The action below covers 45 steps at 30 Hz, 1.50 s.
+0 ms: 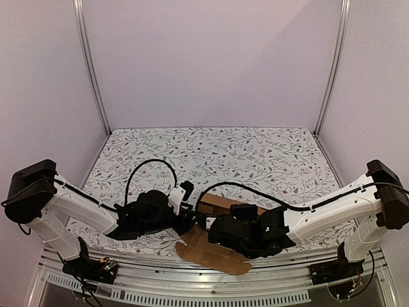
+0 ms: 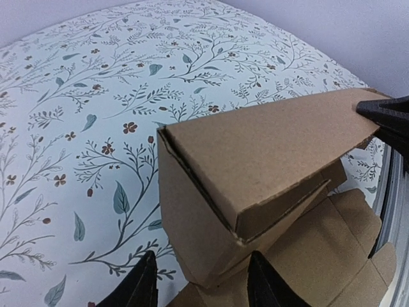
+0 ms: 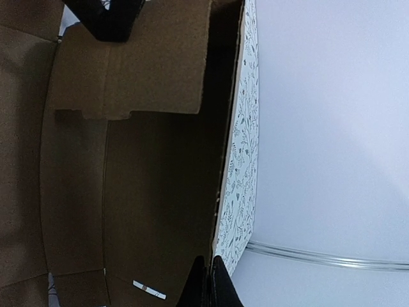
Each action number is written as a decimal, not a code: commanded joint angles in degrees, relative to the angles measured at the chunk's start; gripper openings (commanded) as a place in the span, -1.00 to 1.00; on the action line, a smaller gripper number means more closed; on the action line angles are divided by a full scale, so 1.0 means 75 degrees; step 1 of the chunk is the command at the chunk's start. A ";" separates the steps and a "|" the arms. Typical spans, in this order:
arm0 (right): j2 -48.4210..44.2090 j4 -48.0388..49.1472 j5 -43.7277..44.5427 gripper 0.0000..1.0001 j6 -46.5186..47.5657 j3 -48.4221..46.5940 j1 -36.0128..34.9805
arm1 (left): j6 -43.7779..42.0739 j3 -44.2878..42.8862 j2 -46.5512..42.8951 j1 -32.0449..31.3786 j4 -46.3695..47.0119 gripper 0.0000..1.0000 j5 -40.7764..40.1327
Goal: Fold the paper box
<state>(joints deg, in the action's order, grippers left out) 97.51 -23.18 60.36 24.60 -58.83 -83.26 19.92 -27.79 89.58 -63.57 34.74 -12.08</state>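
The paper box (image 2: pixel 255 153) sits at the near edge of the table, between the two arms, and is half folded. It is plain brown cardboard, matt and faintly fibrous, with sharp creases. A long top panel is raised into a slanted wedge over a side wall, and notched flaps lie flat beneath it, one rounded flap reaching past the cloth's front edge towards the aluminium rail (image 1: pixel 192 281). The left gripper (image 2: pixel 201 272) straddles the box's near end with its jaws partly spread. The finger (image 2: pixel 146 281) on the left of that wrist view stands apart from the cardboard, with cloth showing between; the other sits by the box's lower corner, so nothing is clamped. The right gripper (image 3: pixel 208 278) is pinched tight on the thin edge of the raised panel, its black tip meeting that panel's far corner. Seen from the right wrist, the box's inside is shadowed, with a small white label (image 3: pixel 150 289) low on one panel. Both black wrists crowd over the box and hide most of its middle from the top camera. Beneath lies a pale tablecloth (image 1: pixel 268 153) printed with leafy sprigs and small reddish flowers. Black cables (image 1: pixel 150 163) arch over the forearms, and slim metal uprights (image 1: pixel 89 70) and plain pale walls enclose the table.
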 commanded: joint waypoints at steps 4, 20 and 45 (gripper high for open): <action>0.0170 -0.0330 -0.0212 -1.00 -0.0408 0.0101 -0.0179 | -0.0175 -0.0074 -0.0404 -0.0125 -0.0536 -0.05 -0.0576; 0.0262 -0.0419 -0.0125 -1.00 -0.0503 -0.0067 -0.0268 | -0.0433 -0.0198 -0.0733 -0.0125 -0.0903 -0.01 -0.0016; 0.0072 -0.0871 -0.0039 -1.00 -0.0581 -0.0440 -0.0431 | -0.0345 -0.0439 -0.1166 -0.0125 -0.1919 0.13 0.0289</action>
<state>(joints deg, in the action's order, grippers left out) 98.52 -28.84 60.82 21.21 -60.77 -85.10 17.02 -30.17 83.24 -64.12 23.77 -9.65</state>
